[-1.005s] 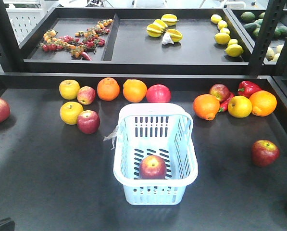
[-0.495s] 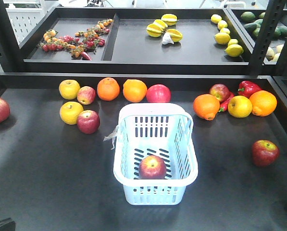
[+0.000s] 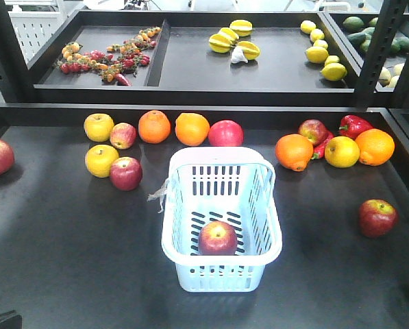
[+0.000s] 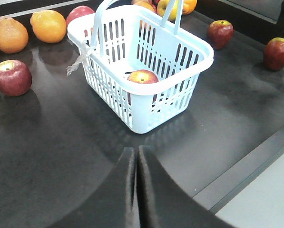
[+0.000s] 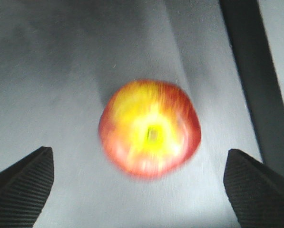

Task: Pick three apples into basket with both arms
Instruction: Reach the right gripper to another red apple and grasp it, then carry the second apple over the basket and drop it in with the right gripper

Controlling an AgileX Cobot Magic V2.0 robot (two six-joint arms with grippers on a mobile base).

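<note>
My left jaws are pressed together at bottom centre; the basket (image 4: 140, 112) above holds one apple (image 4: 142, 76). My right jaws stand wide apart, a blurred second apple (image 5: 150, 128) mid-frame on the table (image 5: 51, 61).

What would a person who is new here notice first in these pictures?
The pale blue slotted plastic basket stands in the middle of the dark table, one round red apple inside. In the right wrist view, a blurred red-and-yellow apple shows between the open right claw's tips.
</note>
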